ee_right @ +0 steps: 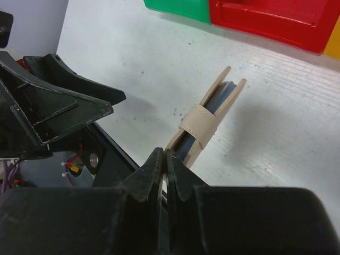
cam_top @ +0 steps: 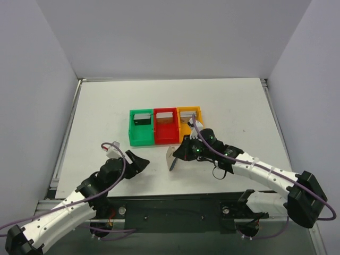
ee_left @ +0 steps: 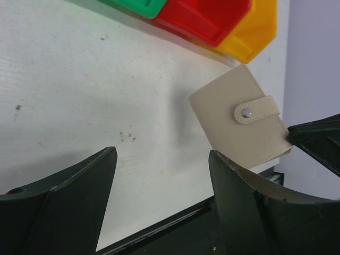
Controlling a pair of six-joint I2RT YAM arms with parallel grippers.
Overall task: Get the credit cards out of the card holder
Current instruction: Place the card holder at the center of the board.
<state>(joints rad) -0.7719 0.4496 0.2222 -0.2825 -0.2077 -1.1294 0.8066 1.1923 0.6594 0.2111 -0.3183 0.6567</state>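
Right gripper (ee_right: 164, 155) shut, apparently a thin pinch on the card holder (ee_left: 228, 122) corner. Left gripper (ee_left: 161, 155) wide, just short of it. Snap tab (ee_left: 256, 110) fastened; tugging could twist it loose.

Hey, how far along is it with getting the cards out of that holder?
Done: the right pincer pinches the card holder by one edge, holding it up. In hand: the open left pincer faces it. Left: its snap tab is fastened and no card is out.

card holder (ee_right: 197, 125): lower corner hidden behind the right gripper (ee_right: 163, 155).
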